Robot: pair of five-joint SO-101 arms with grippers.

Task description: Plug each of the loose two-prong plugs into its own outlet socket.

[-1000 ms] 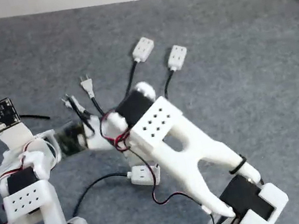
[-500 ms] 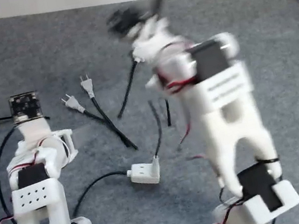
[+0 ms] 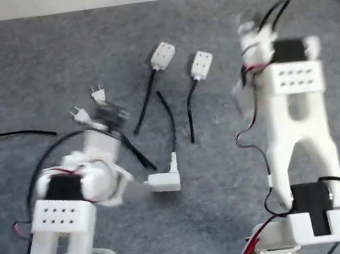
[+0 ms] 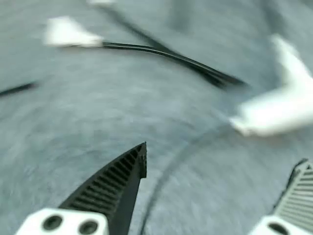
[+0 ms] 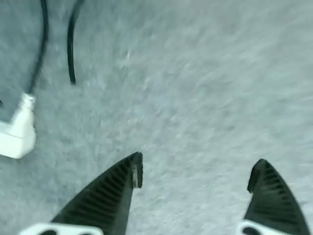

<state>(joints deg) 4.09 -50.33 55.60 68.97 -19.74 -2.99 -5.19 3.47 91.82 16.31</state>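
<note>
grey carpet [image 3: 25, 54] under both arms. i see my left gripper [image 4: 222, 156] spread wide and empty, with a white socket [image 3: 97, 95] lying just beside it. my right gripper [image 5: 198, 161] is also wide and empty, with a white socket [image 5: 17, 132] off to one side of it.

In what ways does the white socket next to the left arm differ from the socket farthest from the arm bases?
The near socket shows a plain side, no holes in sight; the far socket lies face up with dark holes showing. The near socket lies close beside the left arm; the far socket lies apart from both arms. Both are white, each on a black cable.
</note>
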